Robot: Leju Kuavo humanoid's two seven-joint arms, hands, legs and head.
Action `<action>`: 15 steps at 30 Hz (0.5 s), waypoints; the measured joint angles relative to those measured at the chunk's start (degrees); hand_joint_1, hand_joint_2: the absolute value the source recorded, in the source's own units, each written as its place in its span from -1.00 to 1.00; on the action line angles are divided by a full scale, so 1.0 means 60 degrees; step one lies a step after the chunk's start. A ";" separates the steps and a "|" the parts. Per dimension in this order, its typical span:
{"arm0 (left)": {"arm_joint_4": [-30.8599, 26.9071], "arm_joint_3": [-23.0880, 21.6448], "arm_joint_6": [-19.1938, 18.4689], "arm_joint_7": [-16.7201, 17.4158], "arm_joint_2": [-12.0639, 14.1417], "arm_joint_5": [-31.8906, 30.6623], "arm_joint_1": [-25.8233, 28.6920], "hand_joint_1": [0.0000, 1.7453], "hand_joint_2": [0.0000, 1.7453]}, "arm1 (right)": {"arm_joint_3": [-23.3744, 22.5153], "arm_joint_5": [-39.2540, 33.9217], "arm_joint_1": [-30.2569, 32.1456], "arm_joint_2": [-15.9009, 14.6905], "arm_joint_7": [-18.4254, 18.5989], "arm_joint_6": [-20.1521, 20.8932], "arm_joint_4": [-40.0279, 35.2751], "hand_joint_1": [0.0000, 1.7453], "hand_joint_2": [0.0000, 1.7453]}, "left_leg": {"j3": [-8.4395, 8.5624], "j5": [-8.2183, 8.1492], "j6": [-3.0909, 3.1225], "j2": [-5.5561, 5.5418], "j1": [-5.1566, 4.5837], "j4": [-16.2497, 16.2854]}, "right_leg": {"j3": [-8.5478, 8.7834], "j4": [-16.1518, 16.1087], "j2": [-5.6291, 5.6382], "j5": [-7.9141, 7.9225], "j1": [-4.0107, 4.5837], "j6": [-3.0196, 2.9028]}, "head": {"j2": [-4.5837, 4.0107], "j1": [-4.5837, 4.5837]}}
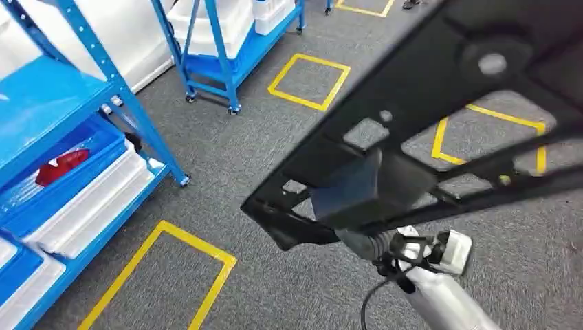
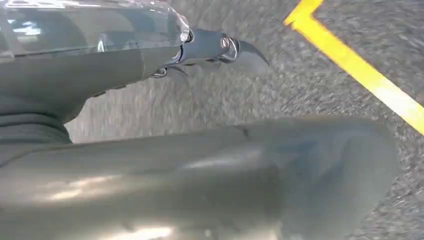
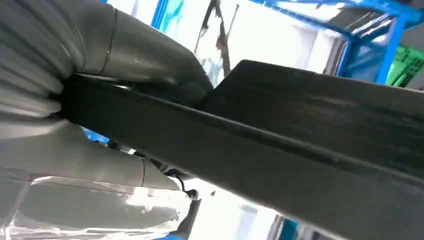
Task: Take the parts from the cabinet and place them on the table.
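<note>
Above the grey floor (image 1: 261, 172), the right hand (image 3: 100, 100) grips the big black part (image 1: 440, 110) for carrying; left hand (image 2: 150, 130) fingers: cannot tell.

Grey carpeted floor (image 1: 275, 137), marked with yellow taped rectangles (image 1: 309, 81) at twelve, three and seven o'clock. At nine o'clock, blue shelving (image 1: 48, 103) on castors, carrying white trays (image 1: 96, 196) and a blue bin with a red part (image 1: 62, 166) inside. At eleven o'clock, second blue wheeled rack (image 1: 227, 48) bearing white bins.
</note>
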 joint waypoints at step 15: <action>-0.0022 0.0022 -0.0164 -0.0506 0.0569 0.0003 0.0145 -1.00 -1.00 | -0.1185 0.1367 0.2714 -0.0022 -0.0044 0.1148 -0.2027 1.00 1.00 | 0.0410 0.0882 0.0543 -0.0492 0.0008 -0.1184 | -0.0302 0.0556 0.0597 -0.0398 0.0047 0.0322 | 0.0000 0.0000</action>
